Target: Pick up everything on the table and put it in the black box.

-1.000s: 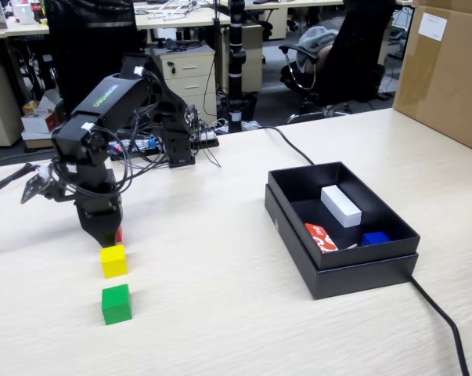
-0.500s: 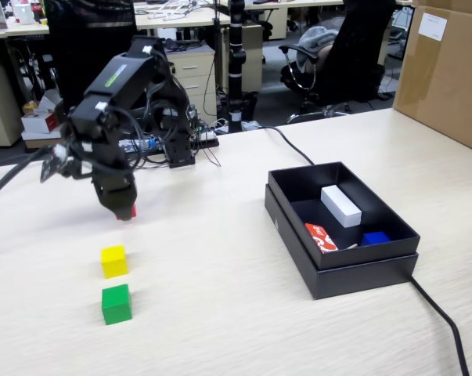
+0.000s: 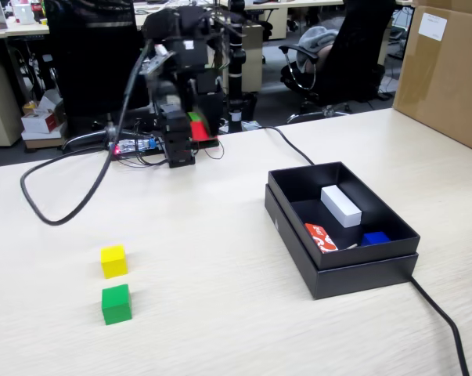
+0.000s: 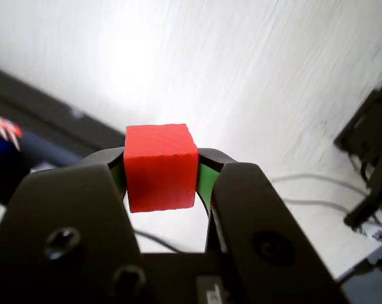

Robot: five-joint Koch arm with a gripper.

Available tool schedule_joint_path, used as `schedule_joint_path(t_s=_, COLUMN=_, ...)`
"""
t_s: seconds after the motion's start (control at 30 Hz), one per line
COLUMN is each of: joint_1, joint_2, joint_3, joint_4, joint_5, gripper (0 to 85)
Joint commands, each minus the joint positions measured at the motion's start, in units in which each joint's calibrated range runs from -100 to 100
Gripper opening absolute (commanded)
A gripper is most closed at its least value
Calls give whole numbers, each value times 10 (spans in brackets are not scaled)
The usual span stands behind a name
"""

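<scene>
Fixed view, left to right. Yellow cube (image 3: 113, 261) and green cube (image 3: 116, 304) rest on the table (image 3: 212, 258) at about 8 o'clock, the green just nearer the camera. At 12 o'clock the raised gripper (image 3: 195, 128) clamps the red cube (image 3: 199, 130) (image 4: 160, 166) (wrist view: cube pinched between both jaws, clear of the tabletop). At 3 o'clock, the black box (image 3: 337, 270) holds a white block (image 3: 340, 205), a red-and-white card (image 3: 320, 236) and a blue object (image 3: 374, 238).
</scene>
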Motion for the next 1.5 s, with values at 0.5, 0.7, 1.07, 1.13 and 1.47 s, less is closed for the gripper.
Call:
schedule_joint_path(t_s=0.5, joint_1=72, joint_2=644, joint_3=591, joint_4=1, joint_5=97, gripper=9)
schedule_joint_path(t_s=0.7, joint_1=85, joint_2=745, joint_3=634, joint_4=1, joint_5=108, gripper=9)
schedule_joint_path(t_s=1.07, joint_1=87, joint_2=833, joint_3=593, joint_4=1, joint_5=118, gripper=12)
schedule_joint_path(t_s=1.13, joint_1=88, joint_2=836, joint_3=581, joint_4=1, joint_5=119, gripper=80)
schedule_joint_path(t_s=1.47, joint_1=98, joint_2=823, joint_3=522, joint_4=1, joint_5=126, gripper=254)
